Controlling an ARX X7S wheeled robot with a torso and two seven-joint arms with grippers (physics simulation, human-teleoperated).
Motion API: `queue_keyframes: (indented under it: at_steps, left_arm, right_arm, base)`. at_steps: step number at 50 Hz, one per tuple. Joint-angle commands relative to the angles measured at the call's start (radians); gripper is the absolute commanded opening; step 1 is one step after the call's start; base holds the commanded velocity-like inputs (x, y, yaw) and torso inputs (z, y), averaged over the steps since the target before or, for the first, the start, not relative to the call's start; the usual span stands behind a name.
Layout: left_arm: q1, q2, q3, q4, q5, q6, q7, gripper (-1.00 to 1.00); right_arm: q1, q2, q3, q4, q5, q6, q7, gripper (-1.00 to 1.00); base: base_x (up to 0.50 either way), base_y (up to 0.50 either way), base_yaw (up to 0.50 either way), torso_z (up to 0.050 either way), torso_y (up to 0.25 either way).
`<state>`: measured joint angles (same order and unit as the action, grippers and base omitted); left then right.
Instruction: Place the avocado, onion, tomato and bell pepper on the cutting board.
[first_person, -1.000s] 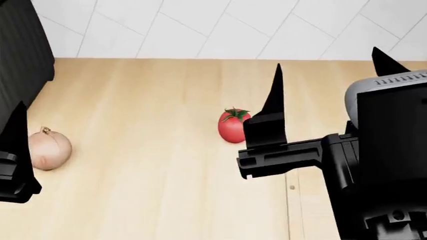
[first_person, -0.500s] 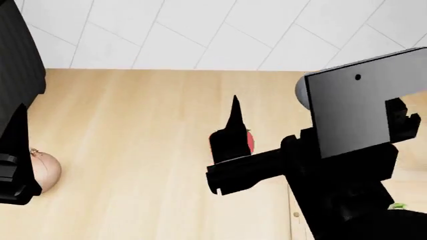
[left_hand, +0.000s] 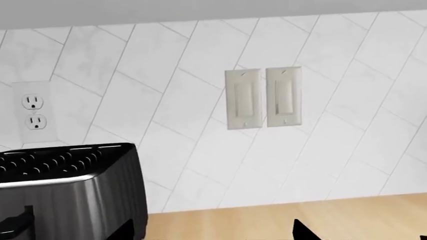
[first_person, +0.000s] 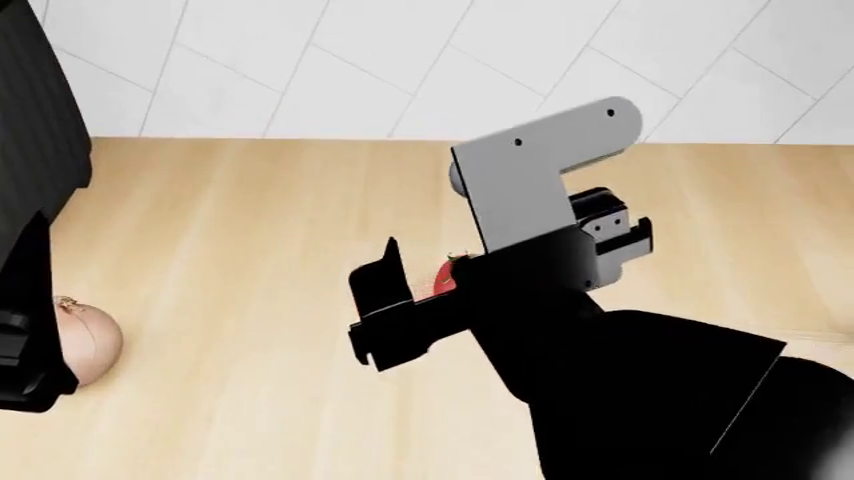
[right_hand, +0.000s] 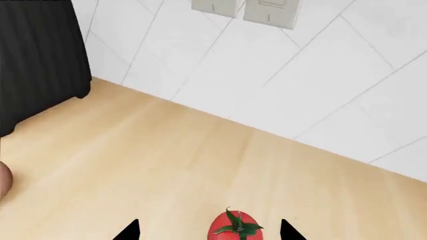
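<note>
Between the spread right claw (right_hand: 208, 231) tips sits the tomato (right_hand: 233, 229)

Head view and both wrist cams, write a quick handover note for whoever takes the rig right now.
Right gripper: open, fingers either side of the tomato, not closed on it.
Left gripper: held up above the counter, pointing at the wall, holding nothing that shows; open or shut cannot be told.
Tomato and onion both sit on the wooden counter. Toaster stands against the tiled wall.
Avocado and bell pepper are not in any view; part of the cutting board shows at the right of the head view.
Done: nothing confirmed on the board.
Left: grasp the tomato, carry it over, then the other three.
</note>
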<state>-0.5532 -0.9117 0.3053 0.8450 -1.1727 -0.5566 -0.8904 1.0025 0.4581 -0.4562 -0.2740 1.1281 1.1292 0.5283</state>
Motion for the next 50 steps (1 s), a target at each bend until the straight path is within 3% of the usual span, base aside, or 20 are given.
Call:
queue_keyframes:
  at_steps: [1, 32, 50]
  left_arm:
    - [0.037, 0.005, -0.039, -0.001, 0.017, 0.035, 0.032, 1.00]
    - [0.057, -0.018, -0.056, 0.036, -0.018, 0.047, 0.010, 1.00]
    - [0.064, -0.033, -0.061, 0.040, -0.031, 0.049, 0.008, 1.00]
  right_arm:
    - [0.001, -0.061, -0.109, 0.168, -0.209, -0.118, -0.142, 1.00]
    - [-0.030, -0.117, -0.210, 0.426, -0.373, -0.285, -0.212, 1.00]
    - [0.035, -0.241, -0.277, 0.794, -0.489, -0.467, -0.336, 1.00]
  base:
    - [0.00, 0.00, 0.00, 0.000, 0.000]
    - [0.00, 0.00, 0.00, 0.000, 0.000]
    - [0.00, 0.00, 0.00, 0.000, 0.000]
